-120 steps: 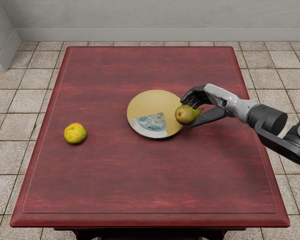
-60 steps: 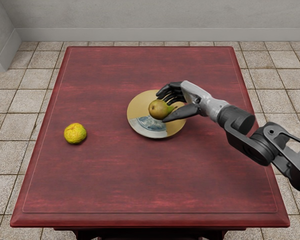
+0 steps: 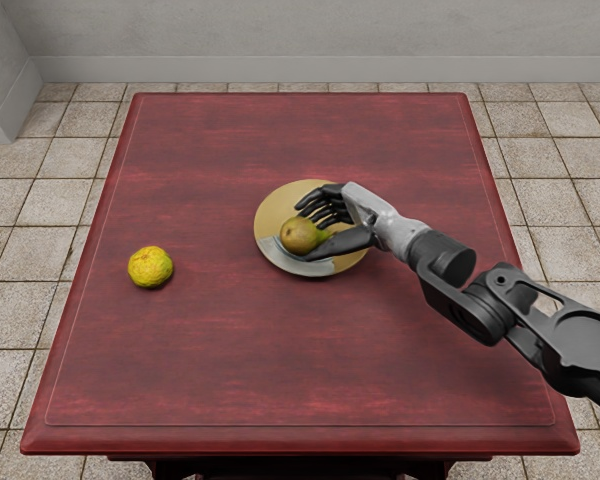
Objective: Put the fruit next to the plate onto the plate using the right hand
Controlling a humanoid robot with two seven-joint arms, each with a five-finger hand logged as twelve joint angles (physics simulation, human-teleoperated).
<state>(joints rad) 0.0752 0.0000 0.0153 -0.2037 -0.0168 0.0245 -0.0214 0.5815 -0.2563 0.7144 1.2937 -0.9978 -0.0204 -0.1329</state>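
Note:
A green-yellow pear (image 3: 300,234) sits over the middle of the tan plate (image 3: 272,209) on the red table. My right hand (image 3: 320,222) reaches in from the right and is curled around the pear, dark fingers (image 3: 316,204) behind it and the thumb in front. Whether the pear rests on the plate or hangs just above it is not clear. The hand and the pear hide much of the plate's right half. The left arm does not show.
A bumpy yellow-green citrus fruit (image 3: 151,267) lies on the table (image 3: 280,380) to the left, well apart from the plate. My right forearm (image 3: 500,305) crosses the table's right side. Tiled floor surrounds the table.
My right hand carried the pear leftward from the plate's right rim to over its middle, and lowered it. The forearm swung in over the table. The citrus fruit stayed put.

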